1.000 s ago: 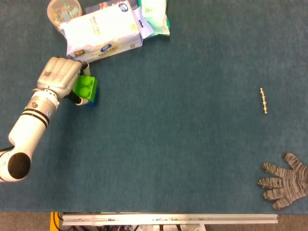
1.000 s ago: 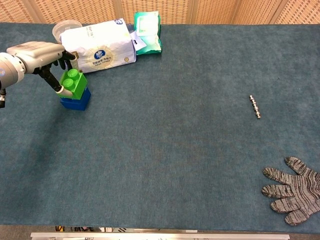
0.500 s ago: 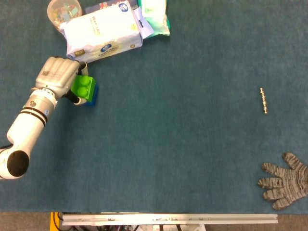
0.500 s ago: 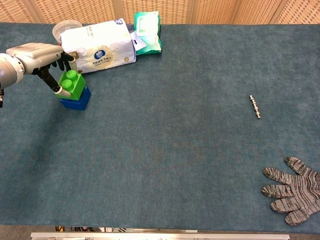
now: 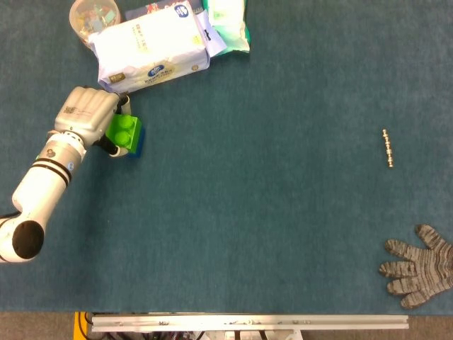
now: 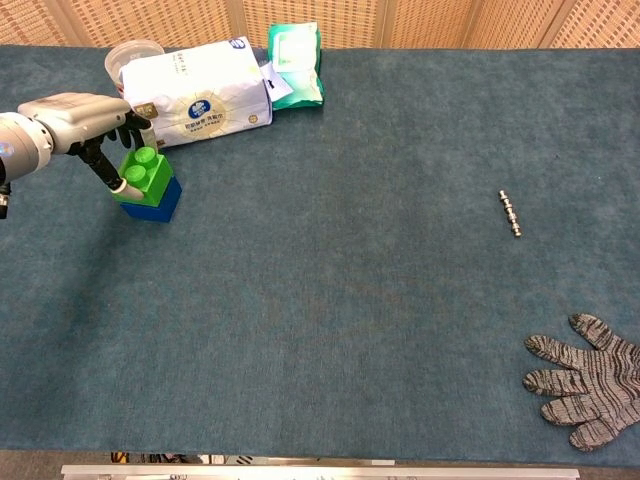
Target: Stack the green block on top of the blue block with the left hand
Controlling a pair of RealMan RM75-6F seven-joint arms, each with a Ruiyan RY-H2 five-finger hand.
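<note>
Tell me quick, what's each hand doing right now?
Left hand: fingers hold the green block on the blue block.
Right hand: not in view.

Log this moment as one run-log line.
left hand: grips green block | green block: on blue block, not released | right hand: not in view

Glossy plastic green block (image 6: 143, 176), matt carpet-like table (image 6: 350, 300), knitted cloth glove (image 6: 588, 392).

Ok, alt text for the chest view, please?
The left hand holds the green block on top of the blue block at the table's far left. A grey glove lies near right.
</note>
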